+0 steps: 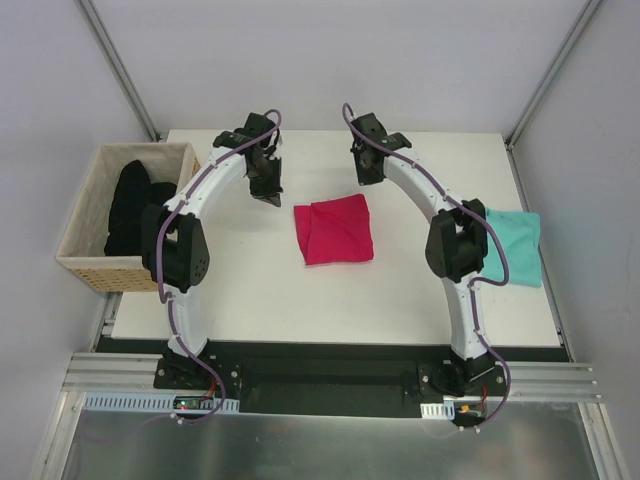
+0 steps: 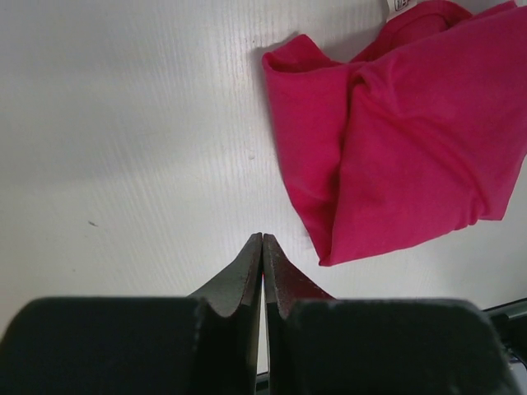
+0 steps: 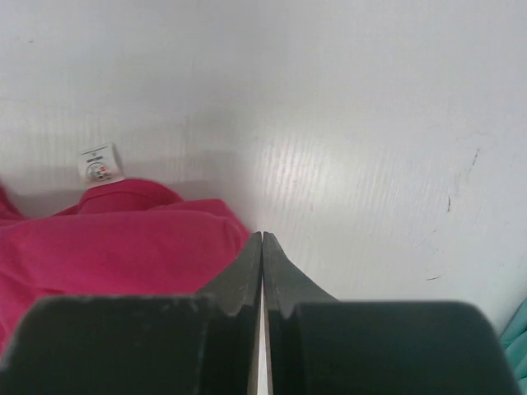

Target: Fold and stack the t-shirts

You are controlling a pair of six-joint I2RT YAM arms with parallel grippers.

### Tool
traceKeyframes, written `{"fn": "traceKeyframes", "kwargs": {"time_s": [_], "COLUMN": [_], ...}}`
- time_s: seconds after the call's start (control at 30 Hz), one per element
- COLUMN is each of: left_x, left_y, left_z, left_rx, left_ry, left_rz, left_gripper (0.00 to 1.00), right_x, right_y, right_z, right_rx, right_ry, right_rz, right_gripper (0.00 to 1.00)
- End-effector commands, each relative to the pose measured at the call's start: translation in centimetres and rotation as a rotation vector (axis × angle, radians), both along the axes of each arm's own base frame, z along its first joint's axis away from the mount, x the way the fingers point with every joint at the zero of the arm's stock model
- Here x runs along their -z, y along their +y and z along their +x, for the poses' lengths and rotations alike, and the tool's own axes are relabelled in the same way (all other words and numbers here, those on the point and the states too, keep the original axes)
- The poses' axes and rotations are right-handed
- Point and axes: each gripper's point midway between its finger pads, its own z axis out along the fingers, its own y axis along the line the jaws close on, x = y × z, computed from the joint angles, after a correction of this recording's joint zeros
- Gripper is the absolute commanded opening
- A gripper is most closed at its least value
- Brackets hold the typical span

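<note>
The magenta-pink t-shirt (image 1: 335, 230) lies folded into a rough square at the middle of the table; it also shows in the left wrist view (image 2: 403, 156) and the right wrist view (image 3: 107, 247), with its white neck label (image 3: 100, 163) sticking out. The teal t-shirt (image 1: 515, 247) lies folded at the right edge, partly behind the right arm. My left gripper (image 1: 268, 192) is shut and empty, just left of the pink shirt and apart from it (image 2: 262, 239). My right gripper (image 1: 365, 172) is shut and empty, just behind the pink shirt's far right corner (image 3: 262, 237).
A wicker basket (image 1: 85, 265) holding a black garment (image 1: 133, 205) stands off the table's left edge. The white table (image 1: 250, 290) ends at a dark front rail near the arm bases. Grey walls stand at the back and sides.
</note>
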Motion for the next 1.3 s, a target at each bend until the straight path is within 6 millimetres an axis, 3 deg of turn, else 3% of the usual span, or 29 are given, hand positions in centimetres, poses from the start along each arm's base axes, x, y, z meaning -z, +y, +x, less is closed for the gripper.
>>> {"fn": "traceKeyframes", "kwargs": {"time_s": [0.0, 0.2, 0.47, 0.93, 1.27], "left_x": [0.1, 1.3, 3.4, 9.0, 9.0], "left_y": [0.0, -0.4, -0.3, -1.7, -2.6], "left_z": [1.3, 2.1, 2.4, 3.3, 4.9], "left_rx": [-0.003, -0.006, -0.015, 0.002, 0.008], "left_ry": [-0.001, 0.023, 0.067, 0.180, 0.159], "left_rz": [-0.009, -0.016, -0.004, -0.028, -0.060], "left_gripper": [0.00, 0.00, 0.00, 0.00, 0.00], "right_x": [-1.6, 1.2, 4.0, 4.3, 4.6], "right_y": [-2.1, -2.9, -2.7, -2.6, -2.4], "right_z": [-0.2, -0.9, -1.7, -2.2, -2.2], "right_rx": [0.062, 0.079, 0.076, 0.066, 0.059], "right_ry": [-0.011, 0.062, 0.131, 0.152, 0.165], "right_rz": [0.016, 0.019, 0.035, 0.038, 0.043], "right_gripper": [0.01, 0.01, 0.01, 0.01, 0.01]}}
